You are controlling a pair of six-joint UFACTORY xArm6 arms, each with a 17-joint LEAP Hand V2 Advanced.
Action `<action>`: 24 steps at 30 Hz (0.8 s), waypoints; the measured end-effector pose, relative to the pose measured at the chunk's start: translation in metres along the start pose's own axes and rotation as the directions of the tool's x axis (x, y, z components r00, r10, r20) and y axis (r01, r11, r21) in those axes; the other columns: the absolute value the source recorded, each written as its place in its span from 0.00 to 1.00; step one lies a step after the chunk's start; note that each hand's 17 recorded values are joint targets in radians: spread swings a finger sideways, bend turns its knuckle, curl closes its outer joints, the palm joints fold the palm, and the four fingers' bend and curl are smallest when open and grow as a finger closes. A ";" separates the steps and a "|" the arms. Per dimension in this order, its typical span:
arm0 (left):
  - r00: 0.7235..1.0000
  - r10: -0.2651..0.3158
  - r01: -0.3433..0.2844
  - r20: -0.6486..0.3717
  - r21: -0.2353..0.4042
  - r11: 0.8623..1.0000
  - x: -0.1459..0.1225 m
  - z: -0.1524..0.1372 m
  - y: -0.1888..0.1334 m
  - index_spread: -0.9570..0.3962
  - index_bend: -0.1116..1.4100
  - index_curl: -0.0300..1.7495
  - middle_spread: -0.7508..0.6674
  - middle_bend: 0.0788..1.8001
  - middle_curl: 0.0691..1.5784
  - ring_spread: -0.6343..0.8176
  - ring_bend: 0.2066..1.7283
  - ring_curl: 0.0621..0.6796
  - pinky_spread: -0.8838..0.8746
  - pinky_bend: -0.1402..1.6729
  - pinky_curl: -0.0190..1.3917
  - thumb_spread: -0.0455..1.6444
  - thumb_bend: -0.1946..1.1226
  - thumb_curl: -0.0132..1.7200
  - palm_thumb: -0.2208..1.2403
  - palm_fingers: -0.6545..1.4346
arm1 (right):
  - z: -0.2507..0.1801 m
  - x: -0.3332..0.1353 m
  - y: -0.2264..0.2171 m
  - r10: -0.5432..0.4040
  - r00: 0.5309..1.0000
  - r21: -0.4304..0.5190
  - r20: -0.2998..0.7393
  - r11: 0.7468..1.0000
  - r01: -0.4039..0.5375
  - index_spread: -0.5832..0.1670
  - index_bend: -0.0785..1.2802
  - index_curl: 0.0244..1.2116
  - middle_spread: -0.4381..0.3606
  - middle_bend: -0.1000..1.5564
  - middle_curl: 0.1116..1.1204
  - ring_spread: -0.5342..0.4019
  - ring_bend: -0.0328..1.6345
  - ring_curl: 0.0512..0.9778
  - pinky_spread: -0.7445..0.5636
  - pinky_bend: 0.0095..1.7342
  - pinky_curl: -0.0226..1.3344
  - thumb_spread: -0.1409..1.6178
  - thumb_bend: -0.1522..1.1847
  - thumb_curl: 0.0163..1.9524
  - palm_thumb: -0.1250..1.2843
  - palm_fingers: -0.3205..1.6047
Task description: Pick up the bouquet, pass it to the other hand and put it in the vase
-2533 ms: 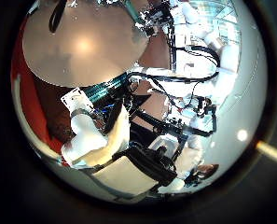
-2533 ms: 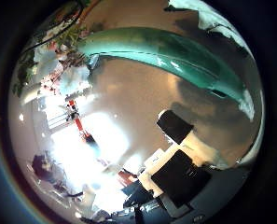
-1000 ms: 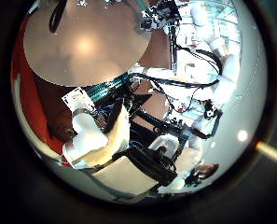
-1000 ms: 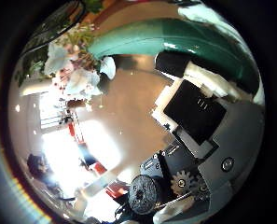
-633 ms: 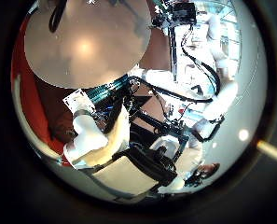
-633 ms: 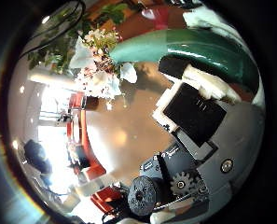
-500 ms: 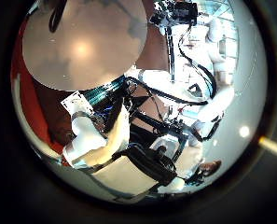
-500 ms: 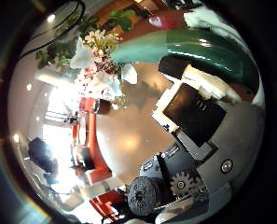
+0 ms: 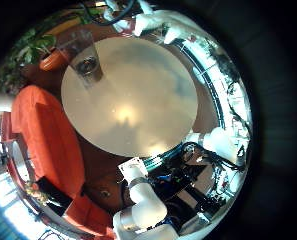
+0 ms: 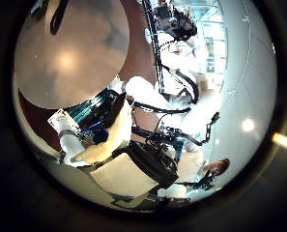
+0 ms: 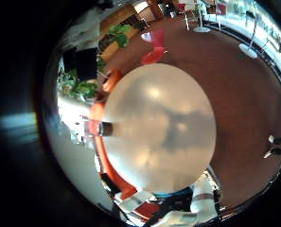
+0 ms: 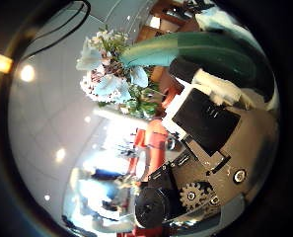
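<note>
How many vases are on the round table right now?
1. A clear glass vase stands near the edge of the round table, shown in the left little finger side view. The right hand's view shows the table with nothing else on it.

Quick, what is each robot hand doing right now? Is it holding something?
Left hand: empty, but I cannot tell whether its fingers are open or shut.
Right hand: shut on the bouquet, fingers curled round its green wrap.
</note>
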State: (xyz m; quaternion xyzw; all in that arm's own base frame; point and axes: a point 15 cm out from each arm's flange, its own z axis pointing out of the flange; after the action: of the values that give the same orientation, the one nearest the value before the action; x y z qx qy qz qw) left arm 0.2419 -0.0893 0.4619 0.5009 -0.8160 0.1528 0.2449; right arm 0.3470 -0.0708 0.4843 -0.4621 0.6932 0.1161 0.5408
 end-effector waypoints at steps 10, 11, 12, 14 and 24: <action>0.949 0.067 -0.016 -0.307 0.165 0.986 0.036 -0.025 -0.043 0.73 0.17 0.24 0.76 0.07 0.17 0.76 0.20 0.23 0.77 0.19 0.22 0.68 0.12 0.19 0.36 0.44 | -0.008 -0.042 0.028 0.098 0.893 -0.247 0.439 0.969 0.015 0.49 0.93 0.73 0.40 0.89 0.68 0.37 0.90 0.69 0.42 0.72 0.65 0.54 0.17 0.63 0.88 0.76; 0.941 0.067 -0.009 -0.331 0.174 0.985 0.036 -0.028 -0.047 0.74 0.16 0.23 0.76 0.07 0.17 0.76 0.21 0.23 0.77 0.19 0.22 0.68 0.12 0.19 0.35 0.44 | -0.004 -0.047 0.034 0.091 0.883 -0.273 0.460 0.961 0.043 0.49 0.93 0.73 0.40 0.89 0.68 0.37 0.90 0.69 0.42 0.72 0.66 0.54 0.17 0.63 0.88 0.76; 0.934 0.069 -0.005 -0.349 0.182 0.983 0.035 -0.030 -0.050 0.75 0.15 0.22 0.77 0.07 0.17 0.76 0.21 0.24 0.77 0.20 0.23 0.67 0.11 0.19 0.33 0.43 | 0.001 -0.050 0.040 0.087 0.875 -0.295 0.477 0.953 0.066 0.49 0.93 0.73 0.40 0.89 0.68 0.37 0.90 0.69 0.42 0.72 0.66 0.54 0.17 0.64 0.88 0.76; 0.920 0.070 0.002 -0.387 0.182 0.983 0.033 -0.030 -0.056 0.77 0.15 0.21 0.77 0.07 0.18 0.77 0.22 0.24 0.77 0.22 0.24 0.65 0.11 0.19 0.30 0.41 | 0.012 -0.058 0.051 0.085 0.860 -0.338 0.503 0.935 0.105 0.49 0.93 0.73 0.40 0.89 0.67 0.37 0.90 0.69 0.42 0.72 0.67 0.54 0.17 0.65 0.88 0.76; 0.777 0.096 0.057 -0.622 0.221 0.974 0.046 -0.030 -0.087 0.81 0.16 0.17 0.80 0.09 0.19 0.78 0.26 0.25 0.78 0.25 0.25 0.61 0.13 0.19 0.28 0.37 | 0.068 -0.088 0.111 0.136 0.819 -0.520 0.557 0.826 0.217 0.49 0.94 0.72 0.40 0.90 0.67 0.37 0.90 0.69 0.42 0.71 0.69 0.54 0.16 0.68 0.87 0.76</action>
State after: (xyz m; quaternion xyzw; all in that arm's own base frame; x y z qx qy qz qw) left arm 0.3092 -0.1479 0.5129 0.4371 -0.6696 0.4058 0.4427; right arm 0.3048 0.0806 0.4958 -0.5589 0.4222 0.4358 0.5651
